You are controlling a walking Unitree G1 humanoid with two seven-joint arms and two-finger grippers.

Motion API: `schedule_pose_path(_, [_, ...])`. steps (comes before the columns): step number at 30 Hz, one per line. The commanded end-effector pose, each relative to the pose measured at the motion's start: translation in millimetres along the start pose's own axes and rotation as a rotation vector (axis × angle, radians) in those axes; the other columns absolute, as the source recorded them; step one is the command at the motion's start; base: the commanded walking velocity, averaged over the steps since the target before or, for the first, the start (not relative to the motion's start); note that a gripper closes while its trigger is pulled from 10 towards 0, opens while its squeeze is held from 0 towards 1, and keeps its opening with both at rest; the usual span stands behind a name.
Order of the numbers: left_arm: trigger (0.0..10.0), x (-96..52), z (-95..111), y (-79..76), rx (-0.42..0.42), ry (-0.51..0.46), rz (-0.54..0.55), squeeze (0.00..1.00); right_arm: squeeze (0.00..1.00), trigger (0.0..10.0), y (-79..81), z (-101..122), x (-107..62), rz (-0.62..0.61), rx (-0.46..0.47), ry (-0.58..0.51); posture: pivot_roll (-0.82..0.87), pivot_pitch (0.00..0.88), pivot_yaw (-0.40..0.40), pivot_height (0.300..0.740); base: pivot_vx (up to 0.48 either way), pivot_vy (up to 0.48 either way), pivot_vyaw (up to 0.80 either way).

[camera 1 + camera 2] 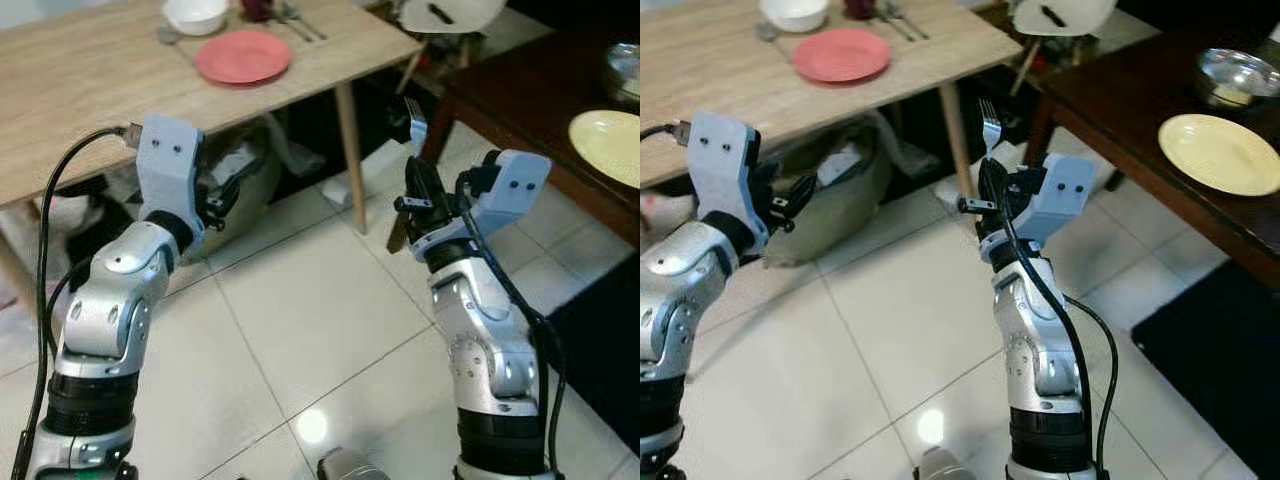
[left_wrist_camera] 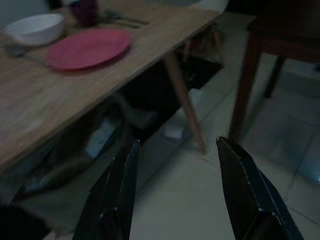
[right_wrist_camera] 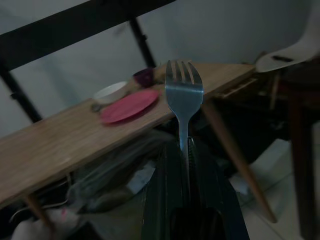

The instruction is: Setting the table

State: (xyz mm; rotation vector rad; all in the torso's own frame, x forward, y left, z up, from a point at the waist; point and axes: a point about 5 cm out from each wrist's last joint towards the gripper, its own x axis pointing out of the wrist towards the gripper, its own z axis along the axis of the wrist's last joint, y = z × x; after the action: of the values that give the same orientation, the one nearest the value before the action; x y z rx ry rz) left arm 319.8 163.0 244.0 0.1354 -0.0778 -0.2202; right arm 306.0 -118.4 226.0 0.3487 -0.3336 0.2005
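Observation:
A silver fork stands upright, tines up, with my right gripper shut on its handle above the tiled floor between two tables. The fork rises above the black fingers. My left gripper is open with nothing between its fingers, raised in front of the light wooden table. That table carries a red plate, a white bowl, a dark cup and cutlery. A yellow plate lies on the dark wooden table to my right.
A metal bowl sits behind the yellow plate. A white chair stands between the tables. A stuffed bag lies under the light table beside its leg. A dark mat covers the floor at right.

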Motion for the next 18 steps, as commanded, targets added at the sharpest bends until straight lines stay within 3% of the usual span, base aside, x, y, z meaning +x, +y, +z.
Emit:
schedule_pose_path(1, [10.0, 0.3, -3.5, 2.0, 0.002, 0.011, 0.006, 0.00, 0.00, 10.0, -2.5, 0.0, -0.3, -0.009, 0.009, 0.000, -0.09, 0.043, 0.098, 0.740, 0.000, 0.000, -0.80])
schedule_pose_path(18, [10.0, 5.1, -2.4, 2.6, 0.008, -0.002, 0.004, 0.00, 0.00, 10.0, -4.3, 2.0, 2.1, -0.009, 0.010, -0.007, -0.09, 0.033, 0.100, 0.740, 0.000, 0.000, -0.80])
